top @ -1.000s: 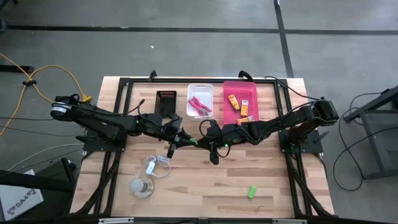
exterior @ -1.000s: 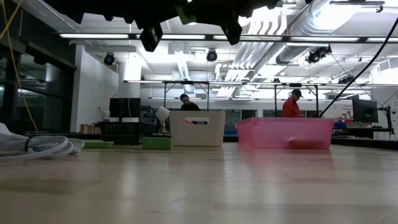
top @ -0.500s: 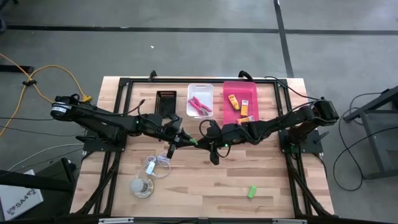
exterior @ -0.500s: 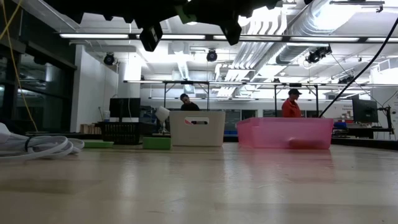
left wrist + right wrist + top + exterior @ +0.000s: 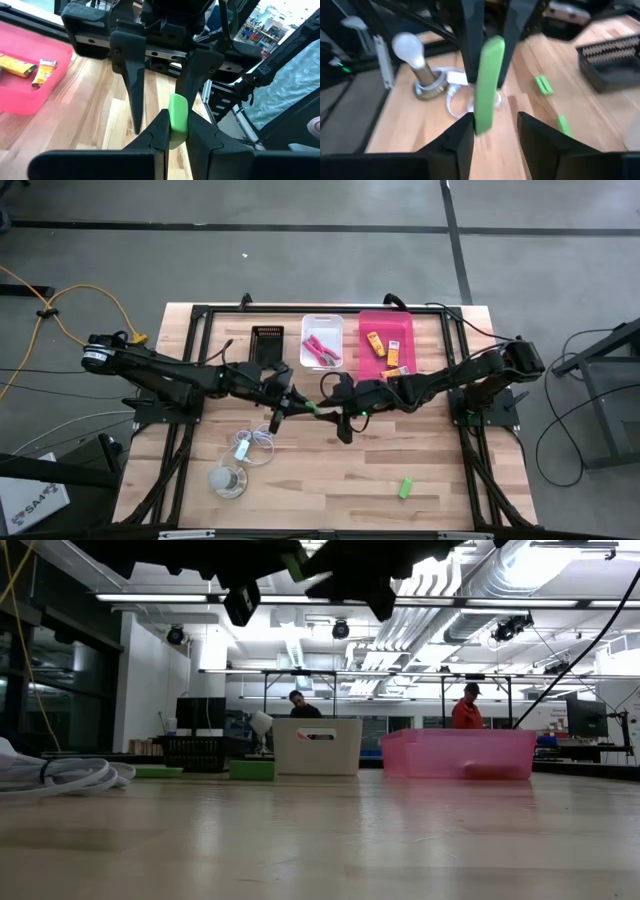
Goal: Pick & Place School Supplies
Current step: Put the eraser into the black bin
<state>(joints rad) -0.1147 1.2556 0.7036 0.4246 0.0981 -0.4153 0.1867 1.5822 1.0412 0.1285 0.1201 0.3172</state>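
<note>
A bright green piece (image 5: 178, 116) sat clamped between the fingers of the left end effector (image 5: 285, 406) above the middle of the table (image 5: 330, 480), held out toward the right end effector (image 5: 340, 420), whose fingers stood apart on either side of the piece's far end without visibly pinching it, which read as a hand-over from arm to arm in mid-air. In the right wrist view the same green strip stood upright between that arm's spread fingers (image 5: 464, 137), with the left arm's dark fingers closed on it from beyond. As for the rest of the job, much looked done: the pink-handled scissors (image 5: 320, 350) lay in the white bin (image 5: 322, 323) and the yellow-orange packets (image 5: 375, 343) lay in the pink tray (image 5: 372, 368) at the table's far side. What was left, as far as could be judged, was the green pieces: one lay alone (image 5: 405, 487) near the front right of the table, and two more (image 5: 543, 84) lay on the wood beside a black basket (image 5: 267, 345). The coiled white cord (image 5: 250, 445) and a bulb-like object (image 5: 228, 478) rested at the front left.
</note>
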